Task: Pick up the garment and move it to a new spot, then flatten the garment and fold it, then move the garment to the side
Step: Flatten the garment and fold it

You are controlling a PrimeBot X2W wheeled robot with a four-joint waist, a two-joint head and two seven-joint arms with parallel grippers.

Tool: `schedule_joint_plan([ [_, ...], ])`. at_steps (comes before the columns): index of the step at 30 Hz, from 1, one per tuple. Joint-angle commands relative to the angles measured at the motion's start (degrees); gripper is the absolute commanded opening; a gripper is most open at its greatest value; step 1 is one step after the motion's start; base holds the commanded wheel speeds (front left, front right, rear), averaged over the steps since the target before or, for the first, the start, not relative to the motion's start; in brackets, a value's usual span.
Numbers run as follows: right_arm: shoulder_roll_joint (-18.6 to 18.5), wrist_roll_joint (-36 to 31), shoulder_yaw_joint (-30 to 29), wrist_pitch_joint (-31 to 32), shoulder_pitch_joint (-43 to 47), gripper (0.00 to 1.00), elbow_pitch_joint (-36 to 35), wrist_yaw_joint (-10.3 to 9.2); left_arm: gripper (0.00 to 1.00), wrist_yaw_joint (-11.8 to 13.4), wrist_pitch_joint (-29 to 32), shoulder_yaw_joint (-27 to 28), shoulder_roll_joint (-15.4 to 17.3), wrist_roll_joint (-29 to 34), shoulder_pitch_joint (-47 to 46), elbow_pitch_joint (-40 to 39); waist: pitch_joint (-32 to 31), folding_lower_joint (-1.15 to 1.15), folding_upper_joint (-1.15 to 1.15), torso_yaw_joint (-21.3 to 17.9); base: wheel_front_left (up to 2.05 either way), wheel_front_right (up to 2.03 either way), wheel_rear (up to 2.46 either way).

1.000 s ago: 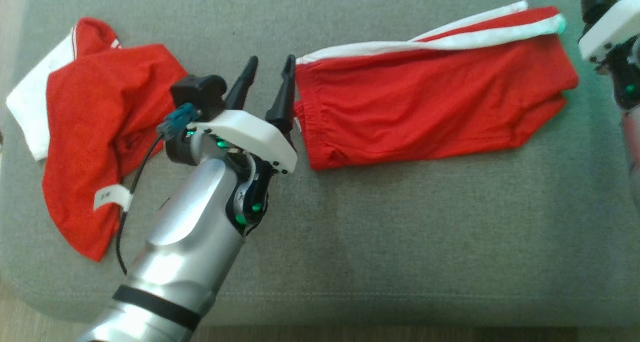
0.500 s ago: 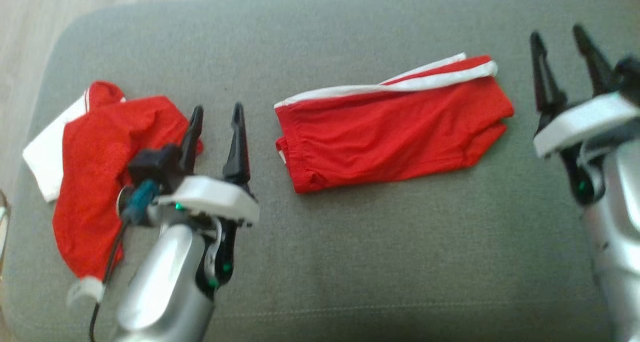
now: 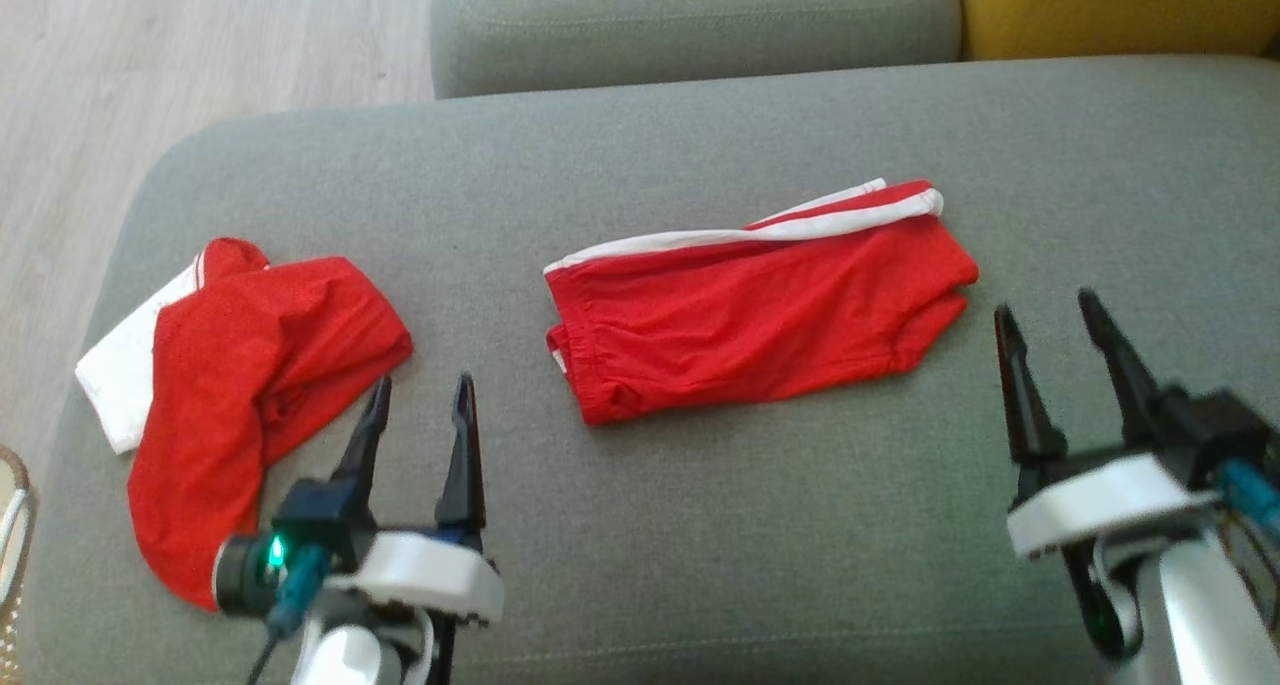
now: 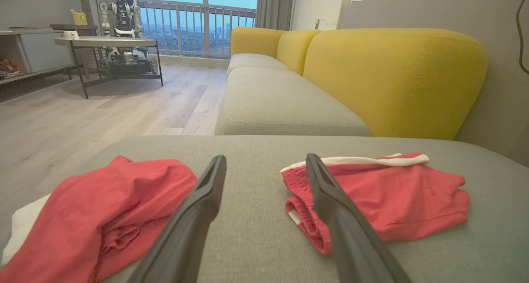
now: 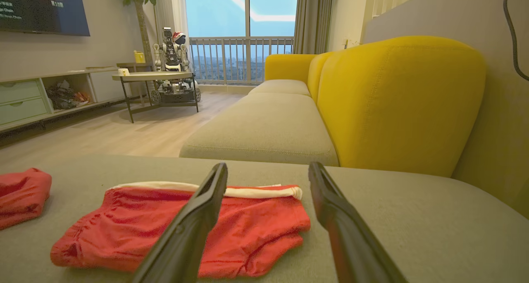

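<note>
A red garment, shorts with a white side stripe, lies folded flat in the middle of the grey cushion. A second red and white garment lies crumpled at the cushion's left end. My left gripper is open and empty, near the front edge between the two garments and touching neither. At the lower right my right gripper is also open and empty, just right of the shorts' leg end. The left wrist view looks past the left gripper at the shorts and the crumpled garment. The right wrist view has the shorts beyond the right gripper.
Another grey seat cushion adjoins the far side, with a yellow backrest to the right. Wooden floor lies beyond the cushion's left end. A woven basket rim shows at the left edge. A round table stands far across the room.
The head camera has tilted up and back. Both arms have drawn back toward me, the left gripper leaving the shorts' waistband. Both grippers stayed open; the garments have not moved.
</note>
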Motion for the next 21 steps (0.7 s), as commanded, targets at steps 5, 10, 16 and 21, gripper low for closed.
schedule_joint_plan([
  [5, 1.4, -3.0, 0.1, -0.1, 3.0, 1.0, -3.9, -0.02, 1.0, -0.2, -0.7, 2.9, -1.0, 3.2, 1.4, -4.3, -0.5, 0.01, 0.0, -0.3, 0.0, 0.0, 0.0],
  [10, 2.1, -4.1, -0.4, -0.5, 4.7, 1.0, -4.2, -0.02, 1.0, -0.2, -0.7, 2.9, -1.5, 4.7, 3.2, -5.0, -0.7, 0.01, 0.0, -0.1, 0.0, 0.0, 0.0],
  [16, 2.3, -2.8, -1.2, -0.4, 4.7, 1.0, -3.4, -0.02, 1.0, -0.7, -0.7, 3.2, -1.7, 4.8, 2.9, -4.8, -0.4, 0.01, 0.0, 0.5, 0.0, 0.0, 0.0],
  [21, 2.3, 9.0, -3.6, 2.3, 2.1, 1.0, 1.6, -0.02, 1.0, -1.3, -0.7, 2.8, -1.7, 5.0, 1.4, -4.3, 2.2, 0.01, 0.0, 2.1, 0.0, 0.0, 0.0],
])
